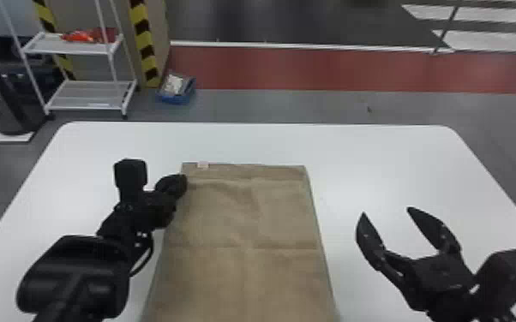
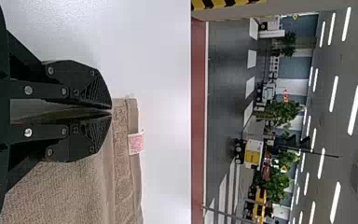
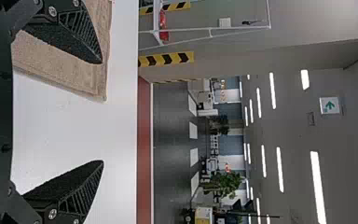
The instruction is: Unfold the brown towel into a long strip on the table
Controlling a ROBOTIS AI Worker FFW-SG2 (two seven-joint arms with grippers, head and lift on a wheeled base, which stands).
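Clenched brown towel (image 1: 244, 274) near 1 far corner with left end effector (image 2: 111, 111); held right end effector (image 1: 386, 211) released; needed gentle, level tension to smooth creases (image 1: 250, 248).

Brown towel (image 1: 244, 222) with pink-and-white label (image 2: 136, 143), white table (image 1: 381, 171), red floor strip (image 1: 334, 68), yellow-and-black striped tape (image 1: 143, 38).

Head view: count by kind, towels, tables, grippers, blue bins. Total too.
Towels: 1 (brown towel)
Tables: 1 (white table)
Grippers: 2 (left gripper, right gripper)
Blue bins: 1 (blue bin, on the floor)
Total: 5
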